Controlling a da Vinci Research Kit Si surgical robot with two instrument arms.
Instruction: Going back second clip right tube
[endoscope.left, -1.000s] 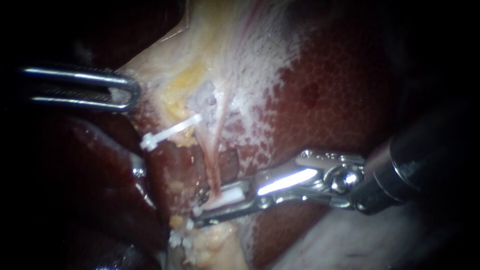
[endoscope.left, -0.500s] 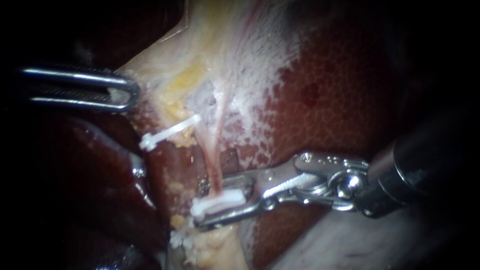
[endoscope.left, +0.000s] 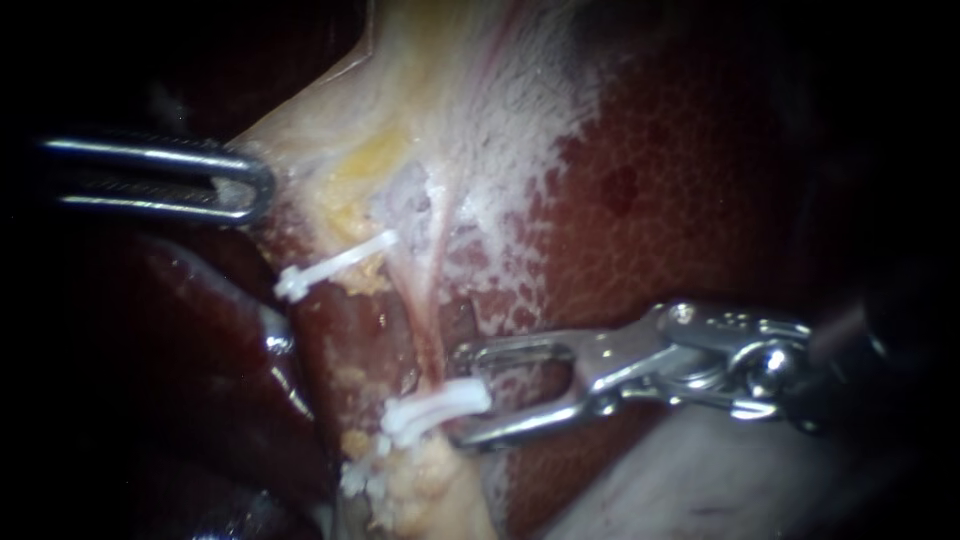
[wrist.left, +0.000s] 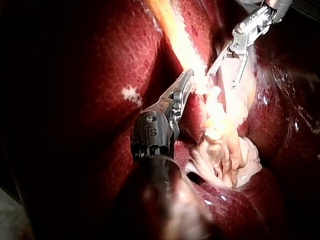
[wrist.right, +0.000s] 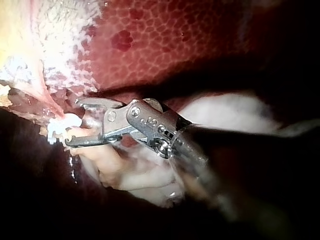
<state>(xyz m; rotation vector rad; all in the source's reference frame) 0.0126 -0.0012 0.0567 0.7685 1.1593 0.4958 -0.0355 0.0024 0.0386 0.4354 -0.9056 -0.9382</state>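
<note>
Endoscope is looking close-up onto liver (endoscope.left: 680, 200); wrist cams are looking along their shafts, all sharing right instrument (endoscope.left: 467, 395).

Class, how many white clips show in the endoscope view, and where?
2. The upper clip lies across the pale tissue; the lower clip sits on the tube at the tip of the right instrument. White bits beneath may hide another.
</note>
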